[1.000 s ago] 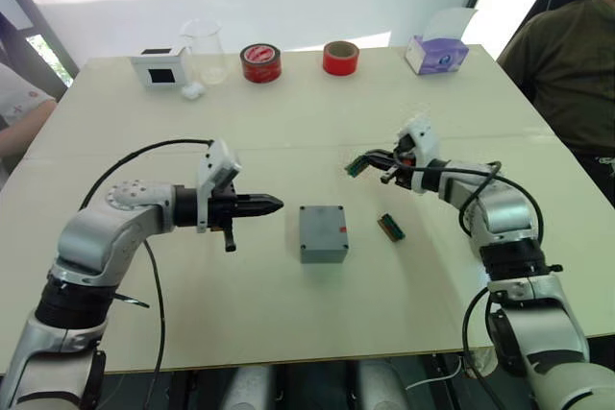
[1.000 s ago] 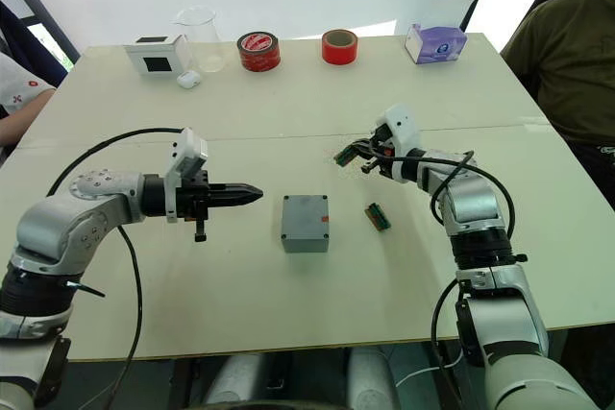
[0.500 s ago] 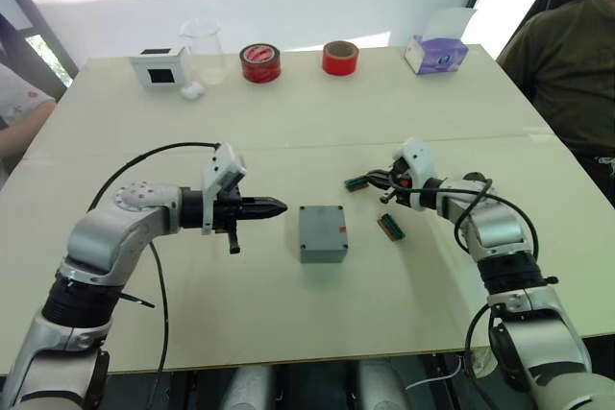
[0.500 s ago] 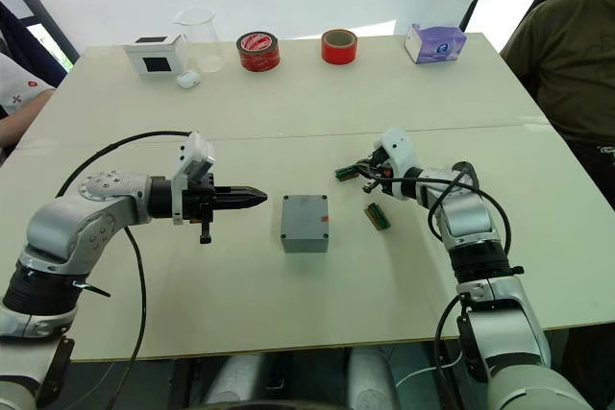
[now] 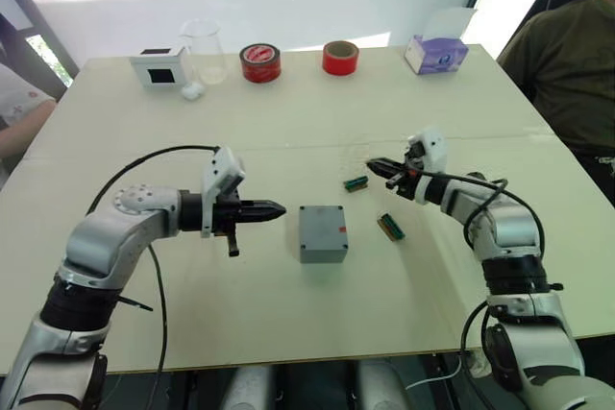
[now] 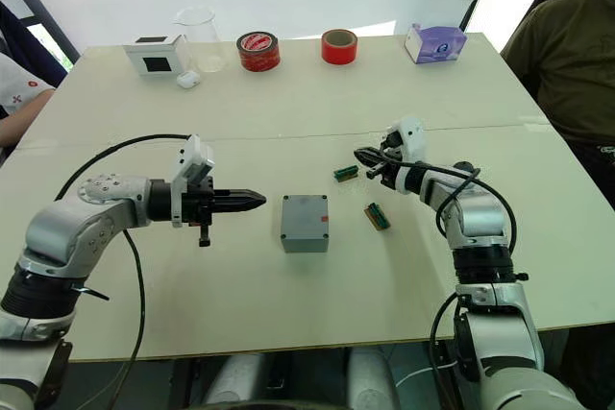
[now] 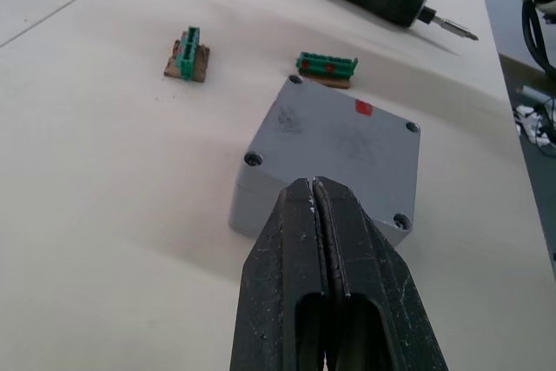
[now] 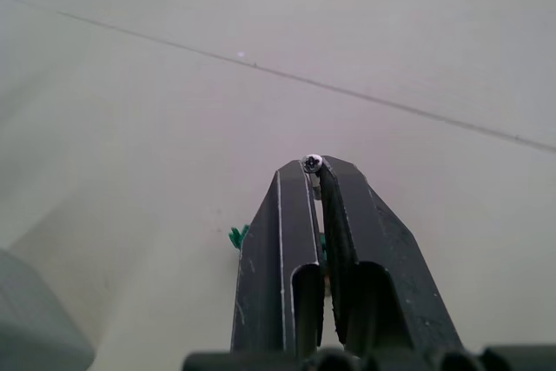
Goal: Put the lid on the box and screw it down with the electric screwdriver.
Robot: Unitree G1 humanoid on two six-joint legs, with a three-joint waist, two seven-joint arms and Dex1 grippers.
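Two green connectors (image 5: 356,182) (image 5: 390,227) lie mid-table; far edge holds a white device (image 5: 158,66), beaker (image 5: 204,49), two tape rolls (image 5: 260,62) (image 5: 340,58), tissue box (image 5: 437,52).

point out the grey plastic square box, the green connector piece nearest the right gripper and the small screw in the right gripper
grey plastic square box (image 5: 322,230), left eye view, middle of its top face
green connector piece (image 5: 356,182), left eye view, its middle
small screw (image 8: 312,162), right wrist view, its head at the fingertips of the right gripper (image 8: 314,168)
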